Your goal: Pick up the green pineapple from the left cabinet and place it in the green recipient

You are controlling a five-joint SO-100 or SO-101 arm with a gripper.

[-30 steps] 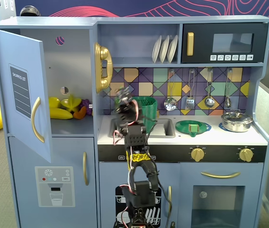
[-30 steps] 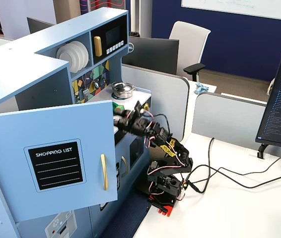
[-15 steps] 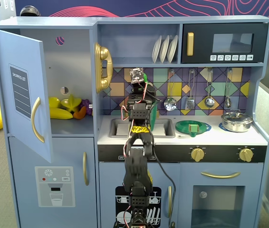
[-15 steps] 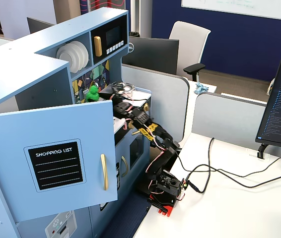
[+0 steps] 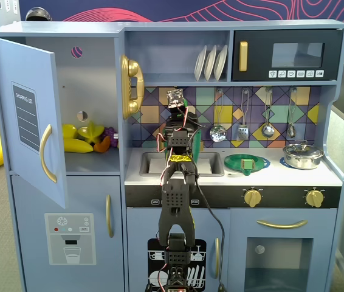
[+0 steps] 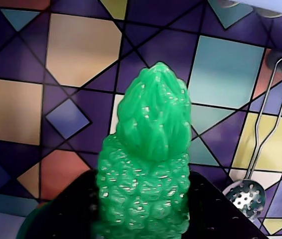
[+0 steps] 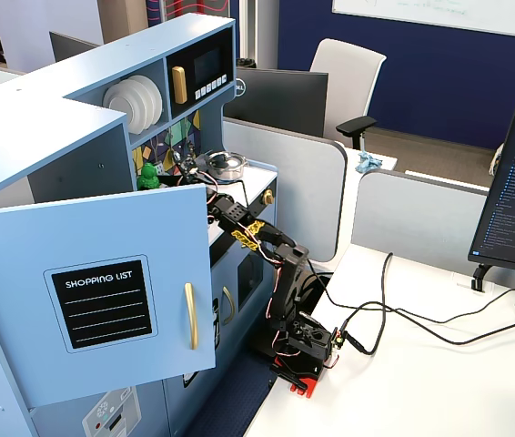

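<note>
Patterned backsplash tiles [image 6: 76, 55] fill the wrist view, against which the green pineapple [image 6: 148, 169] is held upright, crown up, clamped by the black fingers [image 6: 61, 214]. It is raised above the counter [image 5: 220, 176], right of the open left cabinet [image 5: 90, 91].

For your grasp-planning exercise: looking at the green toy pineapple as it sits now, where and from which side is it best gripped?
Grip the bumpy oval body of the green pineapple, as the gripper does now in the wrist view: a finger on either flank, approaching from the front. The body is wider and knobbly, while the crown tapers to a point.
</note>
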